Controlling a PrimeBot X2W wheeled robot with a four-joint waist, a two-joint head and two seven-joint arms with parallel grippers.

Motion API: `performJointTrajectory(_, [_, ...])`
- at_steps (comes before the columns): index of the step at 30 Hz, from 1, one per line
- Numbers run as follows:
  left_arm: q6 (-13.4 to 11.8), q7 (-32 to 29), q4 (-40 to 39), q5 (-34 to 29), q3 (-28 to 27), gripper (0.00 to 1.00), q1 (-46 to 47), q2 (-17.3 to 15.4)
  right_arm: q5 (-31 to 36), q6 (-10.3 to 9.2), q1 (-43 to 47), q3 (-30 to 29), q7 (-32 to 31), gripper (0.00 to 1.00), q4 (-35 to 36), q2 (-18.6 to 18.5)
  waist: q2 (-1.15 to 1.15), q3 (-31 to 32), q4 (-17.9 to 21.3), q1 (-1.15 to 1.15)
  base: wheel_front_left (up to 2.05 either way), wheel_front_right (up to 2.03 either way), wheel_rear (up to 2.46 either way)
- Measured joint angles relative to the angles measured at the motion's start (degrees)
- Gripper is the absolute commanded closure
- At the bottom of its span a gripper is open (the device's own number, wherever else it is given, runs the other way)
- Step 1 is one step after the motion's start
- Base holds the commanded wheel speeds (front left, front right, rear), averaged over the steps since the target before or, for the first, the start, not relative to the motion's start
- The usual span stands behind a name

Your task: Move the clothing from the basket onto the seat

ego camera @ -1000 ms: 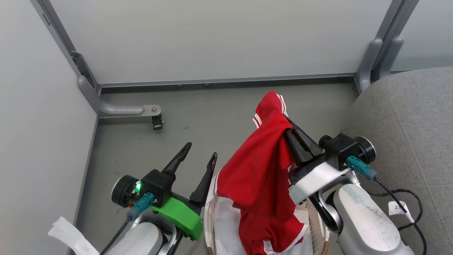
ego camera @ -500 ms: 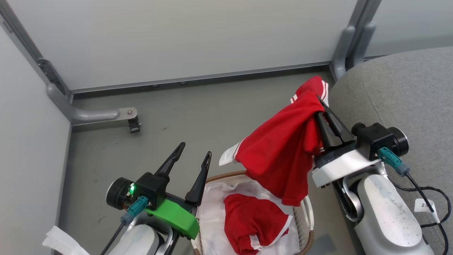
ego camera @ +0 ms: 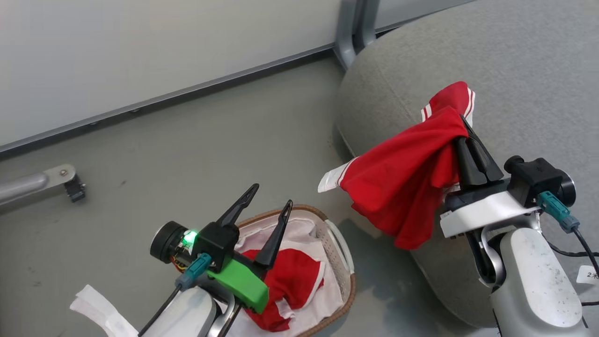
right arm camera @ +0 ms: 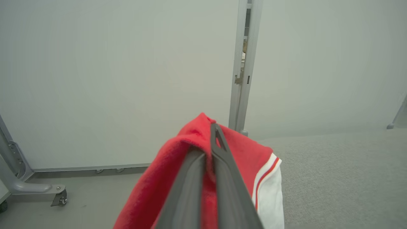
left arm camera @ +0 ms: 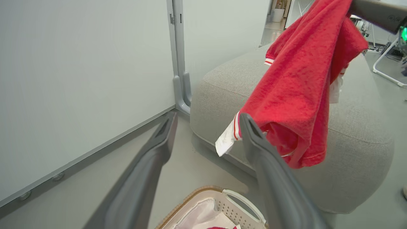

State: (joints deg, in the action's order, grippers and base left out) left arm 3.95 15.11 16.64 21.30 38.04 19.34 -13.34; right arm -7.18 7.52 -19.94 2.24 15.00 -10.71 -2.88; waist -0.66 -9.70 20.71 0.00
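The right gripper (ego camera: 465, 140) has its two dark fingers pressed together on a fold of a red garment (ego camera: 402, 173), so the cloth is pinched between them and lifted clear of the basket (ego camera: 335, 252). In the right wrist view the fabric bunches over the fingertips and falls down both sides of the fingers, with a white sleeve part and red-and-white stripes on the right. From the head view most of the garment hangs down and to the left of the gripper, draped across the rounded left edge of the grey seat (ego camera: 514, 70); a white cuff sticks out past that edge over the floor (ego camera: 187, 154). Whether the hanging cloth touches the seat's side cannot be told. The left gripper (ego camera: 272, 194) hovers above the basket with its fingers spread wide and nothing between them, its tips near the basket's far rim. In the left wrist view the lifted garment hangs beyond the right finger, in front of the seat. A second red garment (ego camera: 295, 281) with white trim lies crumpled inside the basket on the white liner (ego camera: 299, 229), partly hidden beneath the left gripper's green body. The basket stands on the floor just beside the seat's left edge, apart from the wall panel (ego camera: 140, 47).
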Motion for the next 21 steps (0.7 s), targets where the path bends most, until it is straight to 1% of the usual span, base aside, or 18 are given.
performJointTrajectory(6, [0.8,0.0,1.2,-0.7,1.5,0.00,1.4,0.1,-0.8,0.00,0.5,-0.5,0.0,1.00,-0.4,0.0,0.00,-2.3,5.6,0.00,0.00,0.00,0.00])
performJointTrajectory(10, [1.1,0.0,1.8,-1.2,2.7,0.00,1.8,0.3,-1.3,0.00,0.4,-0.7,0.0,1.00,-1.1,0.0,0.00,-4.2,7.7,0.00,0.00,0.00,0.00])
performJointTrajectory(15, [1.6,0.0,1.9,-1.8,3.8,0.00,2.7,0.5,0.4,0.00,-3.6,-1.9,0.0,1.00,-1.2,0.1,0.00,-6.0,8.1,0.00,0.00,0.00,0.00])
performJointTrajectory(18, [1.6,0.0,1.9,-2.3,4.4,0.00,3.2,0.4,4.0,0.01,-9.5,-4.3,0.0,1.00,-1.4,0.1,0.00,-6.5,7.2,0.00,0.00,0.00,0.00])
performJointTrajectory(20, [1.6,-0.2,1.7,-2.9,4.6,0.00,3.6,0.2,6.6,0.01,-14.4,-6.7,0.0,1.00,-1.5,-0.1,0.00,-6.9,6.3,0.00,0.00,0.00,0.00])
performJointTrajectory(21, [1.5,-0.4,1.5,-3.0,4.6,0.00,3.8,0.1,7.0,0.02,-17.0,-8.8,0.0,1.00,-1.8,-0.2,0.00,-7.1,5.8,0.00,0.00,0.00,0.00])
